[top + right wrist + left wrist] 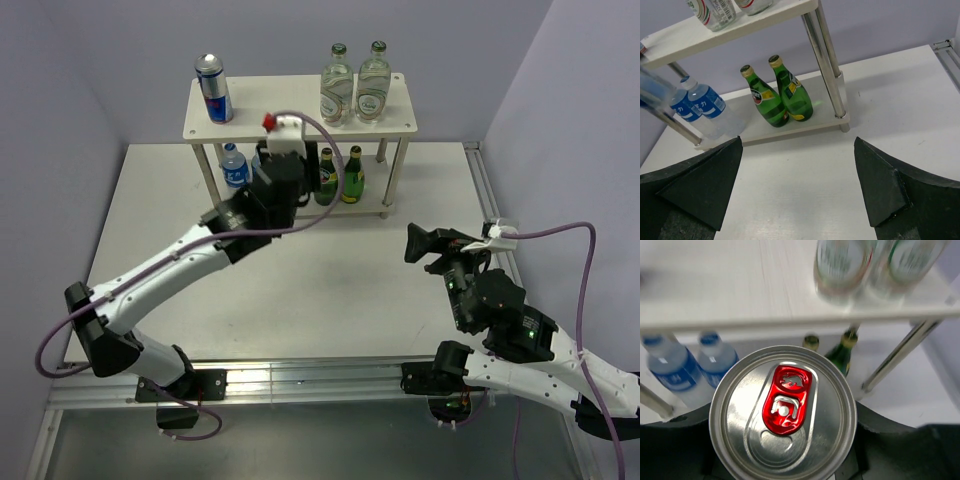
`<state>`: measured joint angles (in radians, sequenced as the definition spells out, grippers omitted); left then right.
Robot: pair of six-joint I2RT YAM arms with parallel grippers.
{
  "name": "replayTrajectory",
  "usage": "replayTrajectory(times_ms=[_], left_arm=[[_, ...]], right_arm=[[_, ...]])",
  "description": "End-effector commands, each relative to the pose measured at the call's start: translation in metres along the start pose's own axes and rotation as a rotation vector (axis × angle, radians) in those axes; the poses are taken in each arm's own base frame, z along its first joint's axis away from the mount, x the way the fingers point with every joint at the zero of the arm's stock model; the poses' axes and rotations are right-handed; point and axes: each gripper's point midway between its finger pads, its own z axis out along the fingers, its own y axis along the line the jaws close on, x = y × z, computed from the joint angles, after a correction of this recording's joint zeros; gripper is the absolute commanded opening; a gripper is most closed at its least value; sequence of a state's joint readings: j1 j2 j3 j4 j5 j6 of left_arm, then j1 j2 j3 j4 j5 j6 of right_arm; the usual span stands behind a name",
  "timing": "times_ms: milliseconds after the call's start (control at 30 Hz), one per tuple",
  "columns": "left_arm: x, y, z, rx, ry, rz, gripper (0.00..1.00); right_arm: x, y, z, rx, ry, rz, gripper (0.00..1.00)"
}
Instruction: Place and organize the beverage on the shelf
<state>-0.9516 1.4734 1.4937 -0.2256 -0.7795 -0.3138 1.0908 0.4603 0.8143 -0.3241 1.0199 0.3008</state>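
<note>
Blurry, edge-cropped clear bottles (842, 267)

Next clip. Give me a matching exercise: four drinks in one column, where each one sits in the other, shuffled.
1 blue-silver can
2 clear glass bottles
3 green bottles
4 red-tab can

A lower tier of the shelf
B in the left gripper
C top tier, left end
D top tier, right end

Pairs: 1-C, 2-D, 3-A, 4-B

Overhead camera looks down on the shelf (275, 95); both wrist cameras face it, the left apparently nearest
</note>
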Motion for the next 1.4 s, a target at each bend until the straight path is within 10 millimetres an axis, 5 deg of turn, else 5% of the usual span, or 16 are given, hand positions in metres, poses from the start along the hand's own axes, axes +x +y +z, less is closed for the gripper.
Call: replayTrajectory(times_ms=[0, 67, 133, 167, 233, 333, 733, 1200, 1367], left_arm=[[-0.090, 0.027, -0.023, -0.032, -0.092, 0.072, 0.00], [-0.105, 0.032, -0.016, -0.053, -0.096, 0.106, 0.00], [-0.146, 0.039, -0.019, -0.045, -0.154, 0.081, 0.00], [-0.143, 0.040, -0.009, -0.050, -0.133, 0.104, 0.00], [-0.176, 0.051, -0.008, -0.050, -0.183, 0.070, 0.00], [-0.192, 0.059, 0.007, -0.060, -0.200, 0.075, 0.00], [-0.165, 0.093, 0.075, -0.131, -0.168, 0.032, 0.00], [-0.137, 0.118, 0.110, -0.178, -0.124, 0.015, 0.00], [-0.133, 0.122, 0.116, -0.178, -0.119, 0.001, 0.18]], right_arm=[[-0.004, 0.001, -0.001, -0.005, -0.015, 0.042, 0.99], [-0.004, 0.001, -0.001, -0.005, -0.015, 0.045, 0.99], [-0.004, 0.000, -0.002, -0.005, -0.015, 0.047, 0.99], [-0.005, 0.000, -0.002, -0.004, -0.017, 0.048, 0.99], [-0.005, -0.002, -0.002, -0.003, -0.018, 0.050, 0.99], [-0.007, -0.003, -0.003, -0.002, -0.021, 0.055, 0.99], [-0.007, -0.007, -0.005, 0.003, -0.025, 0.068, 0.99], [-0.005, -0.007, -0.004, 0.008, -0.024, 0.064, 0.99], [-0.006, -0.007, -0.004, 0.013, -0.024, 0.062, 0.99]])
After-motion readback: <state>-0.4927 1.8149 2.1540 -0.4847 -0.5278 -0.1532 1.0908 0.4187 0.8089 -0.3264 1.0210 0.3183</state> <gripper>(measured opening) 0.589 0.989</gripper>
